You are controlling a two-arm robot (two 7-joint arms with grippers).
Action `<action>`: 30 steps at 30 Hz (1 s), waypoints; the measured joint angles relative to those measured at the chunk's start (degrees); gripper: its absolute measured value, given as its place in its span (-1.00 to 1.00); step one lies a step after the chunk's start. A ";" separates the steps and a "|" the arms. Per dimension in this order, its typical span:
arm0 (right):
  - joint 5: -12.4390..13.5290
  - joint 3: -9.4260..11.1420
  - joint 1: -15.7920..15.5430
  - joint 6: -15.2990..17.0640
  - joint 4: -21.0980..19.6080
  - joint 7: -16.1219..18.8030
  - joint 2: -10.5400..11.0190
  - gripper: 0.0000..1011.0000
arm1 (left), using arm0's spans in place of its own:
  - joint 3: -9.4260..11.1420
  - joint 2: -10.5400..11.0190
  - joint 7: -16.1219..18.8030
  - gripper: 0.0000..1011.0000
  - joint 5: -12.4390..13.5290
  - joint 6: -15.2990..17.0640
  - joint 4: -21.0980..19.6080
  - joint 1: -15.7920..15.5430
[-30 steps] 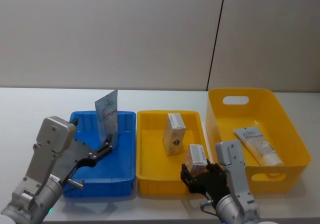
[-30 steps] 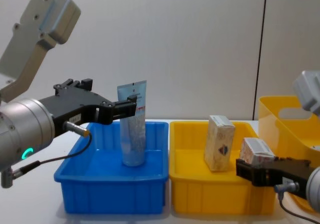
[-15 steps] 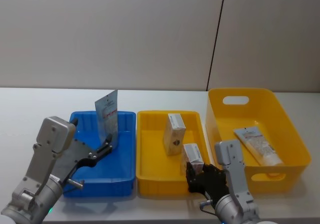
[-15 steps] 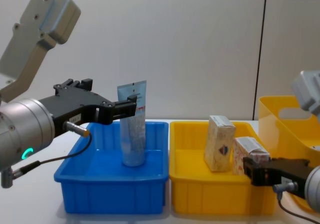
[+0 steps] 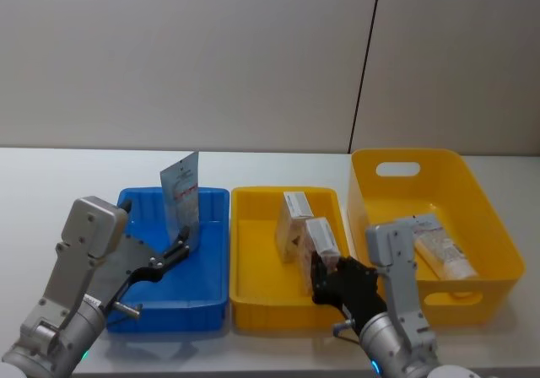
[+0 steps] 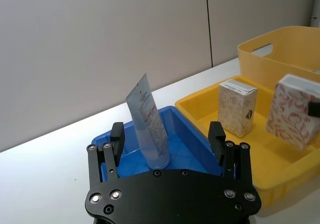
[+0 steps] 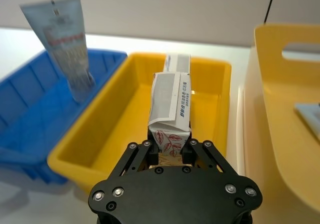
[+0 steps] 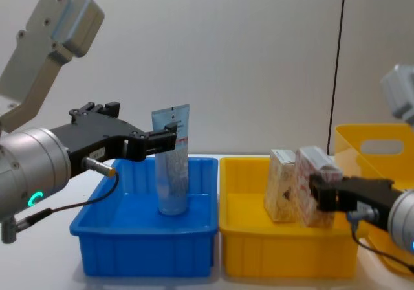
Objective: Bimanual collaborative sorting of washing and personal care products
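A pale-blue squeeze tube (image 5: 180, 194) stands upright in the blue tray (image 5: 135, 197). My left gripper (image 6: 166, 134) is open, one finger on each side of the tube (image 6: 150, 126). My right gripper (image 7: 171, 146) is shut on a white carton with a red pattern (image 7: 172, 104). It holds this carton (image 5: 321, 239) upright over the yellow tray (image 5: 253, 195), close beside a cream carton (image 5: 292, 219) that stands in that tray. From the chest view the two cartons (image 8: 309, 186) (image 8: 280, 183) stand side by side.
A deep yellow bin (image 5: 422, 163) at the right holds another pale tube (image 5: 440, 247) lying flat. The three containers stand in a row on the white table, with a grey wall behind them.
My right gripper has closed on the white carton and lifted it a little, beside the cream carton. The left arm and the tube have not moved.
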 joint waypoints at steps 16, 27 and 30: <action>2.61 2.71 2.44 -7.48 -4.01 1.87 -2.37 -0.57 | 0.00 0.00 0.00 0.98 0.00 0.00 0.00 0.00; 3.22 6.77 3.40 -7.73 -8.79 -0.16 -2.84 -0.57 | 0.00 0.00 0.00 0.98 0.00 0.00 0.00 0.00; 2.81 7.96 3.33 -6.89 -10.03 -1.28 -2.66 -0.57 | 0.00 0.00 0.00 0.98 0.00 0.00 0.00 0.00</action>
